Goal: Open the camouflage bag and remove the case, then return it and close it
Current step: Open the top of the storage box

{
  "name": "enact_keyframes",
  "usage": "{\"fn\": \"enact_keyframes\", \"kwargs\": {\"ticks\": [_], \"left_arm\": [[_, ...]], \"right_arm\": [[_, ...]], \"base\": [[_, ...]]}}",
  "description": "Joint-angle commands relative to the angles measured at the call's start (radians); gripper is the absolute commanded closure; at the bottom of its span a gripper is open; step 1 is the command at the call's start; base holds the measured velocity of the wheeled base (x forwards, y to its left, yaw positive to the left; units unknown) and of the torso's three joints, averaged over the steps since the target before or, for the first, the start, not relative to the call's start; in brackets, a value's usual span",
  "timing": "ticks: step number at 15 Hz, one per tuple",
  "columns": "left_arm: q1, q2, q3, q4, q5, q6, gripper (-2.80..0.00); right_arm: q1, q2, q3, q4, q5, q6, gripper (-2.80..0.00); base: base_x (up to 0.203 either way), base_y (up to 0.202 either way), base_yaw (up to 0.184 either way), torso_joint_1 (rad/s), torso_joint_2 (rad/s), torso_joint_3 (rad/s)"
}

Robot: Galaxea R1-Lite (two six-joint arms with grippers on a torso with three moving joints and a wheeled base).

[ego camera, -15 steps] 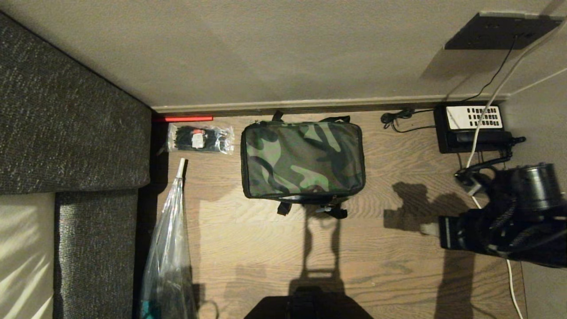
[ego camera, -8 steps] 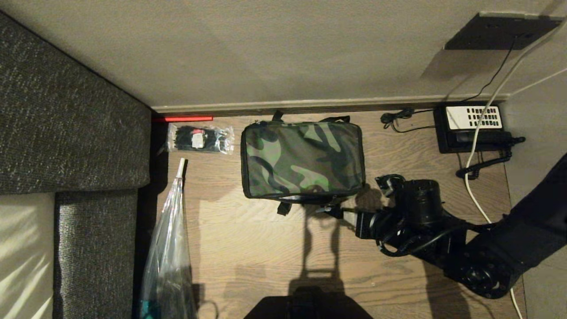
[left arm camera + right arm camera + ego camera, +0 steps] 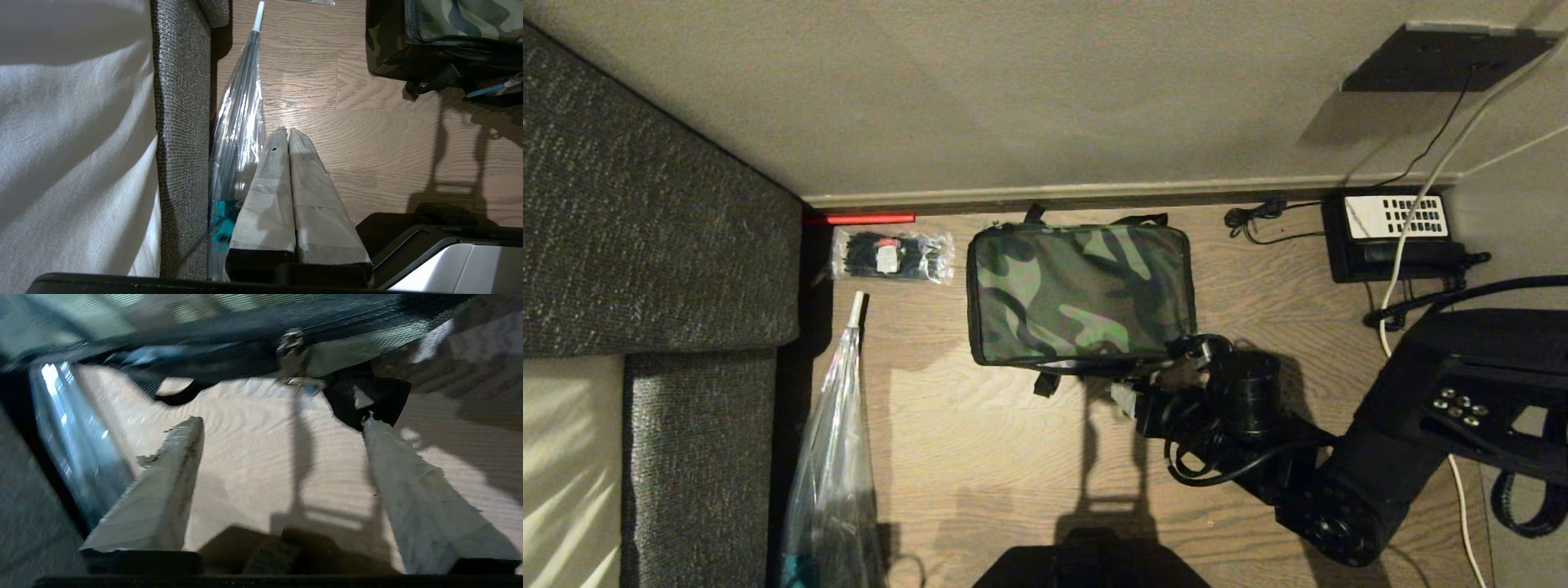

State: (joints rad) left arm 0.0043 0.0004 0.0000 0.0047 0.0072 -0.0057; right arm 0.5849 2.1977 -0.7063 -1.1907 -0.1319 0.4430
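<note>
We look down on a wood-plank floor [image 3: 1013, 457] meeting a plain beige wall [image 3: 1013, 98] at a pale baseboard [image 3: 1094, 192]. On the left we note a dark grey woven sofa [image 3: 645, 229] with a cream cushion [image 3: 568, 465]. Warm light; long shadows cross the planks.

A living-room corner in a home

A grey fabric sofa [image 3: 645, 245] is sitting on wood-plank floor [image 3: 980, 457], a telephone [image 3: 1392, 233] lying by the skirting board [image 3: 1094, 194].
</note>
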Motion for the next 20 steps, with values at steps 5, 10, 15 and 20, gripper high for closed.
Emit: {"fn": "enact_keyframes", "kwargs": {"ticks": [5,10,15,20], "left_arm": [[0.000,0.000,0.003,0.000,0.000,0.000,0.00],[0.000,-0.002,0.003,0.000,0.000,0.000,0.00],[0.000,0.000,0.003,0.000,0.000,0.000,0.00],[0.000,-0.002,0.003,0.000,0.000,0.000,0.00]], "right_arm": [[0.001,0.126,-0.087,-0.126,-0.032,0.002,-2.80],[0.001,0.158,-0.102,-0.162,-0.034,-0.001,-2.80],[0.001,0.168,-0.109,-0.168,-0.051,-0.022,0.00],[0.000,0.165,-0.105,-0.173,-0.051,-0.049,0.00]], "base": [[0.000,0.000,0.000,0.000,0.00,0.000],[0.000,0.000,0.000,0.000,0.00,0.000],[0.000,0.000,0.000,0.000,0.00,0.000],[0.000,0.000,0.000,0.000,0.00,0.000]]}}
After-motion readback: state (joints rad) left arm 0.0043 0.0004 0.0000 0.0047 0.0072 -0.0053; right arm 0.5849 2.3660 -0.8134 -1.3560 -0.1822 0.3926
